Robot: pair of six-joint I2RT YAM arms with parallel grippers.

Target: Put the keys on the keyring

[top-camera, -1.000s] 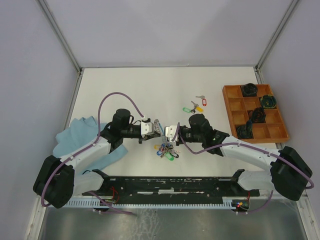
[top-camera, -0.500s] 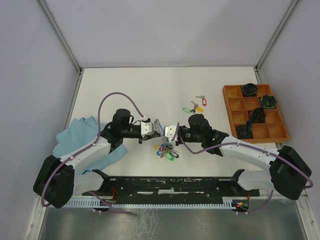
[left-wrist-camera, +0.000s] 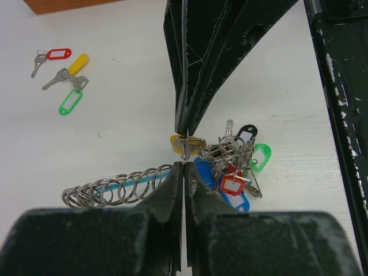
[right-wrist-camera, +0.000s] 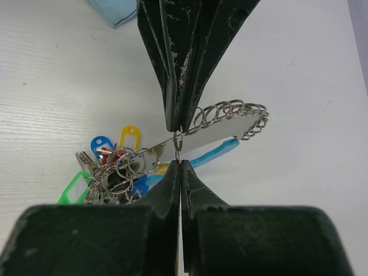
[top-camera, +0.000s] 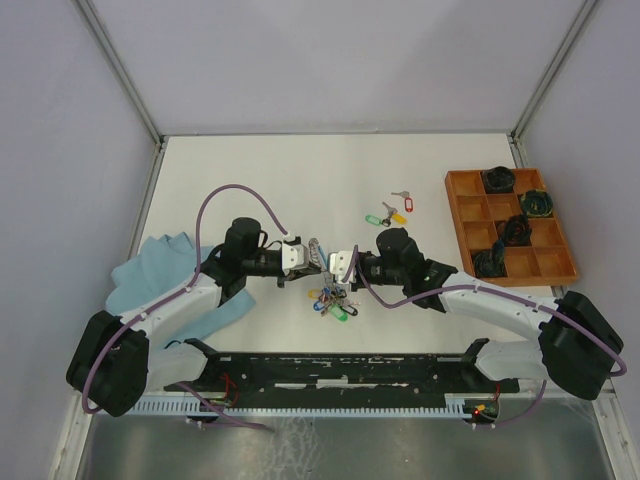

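Note:
My two grippers meet tip to tip above the table's middle. The left gripper [top-camera: 317, 262] [left-wrist-camera: 184, 165] is shut on the keyring [left-wrist-camera: 115, 187], a thin grey loop with a blue sleeve [right-wrist-camera: 213, 150] and several small rings threaded on it. The right gripper [top-camera: 330, 266] [right-wrist-camera: 180, 161] is shut on the same thin loop. A bunch of keys [top-camera: 333, 303] [left-wrist-camera: 236, 167] with blue, red, yellow, green and black tags hangs from the loop below. Three loose keys [top-camera: 390, 212] with red, yellow and green tags lie further back.
A brown compartment tray [top-camera: 460, 215] holding dark coiled bundles [top-camera: 515, 228] stands at the right. A light blue cloth [top-camera: 150, 265] lies under the left arm at the left. White walls close the table's left, back and right.

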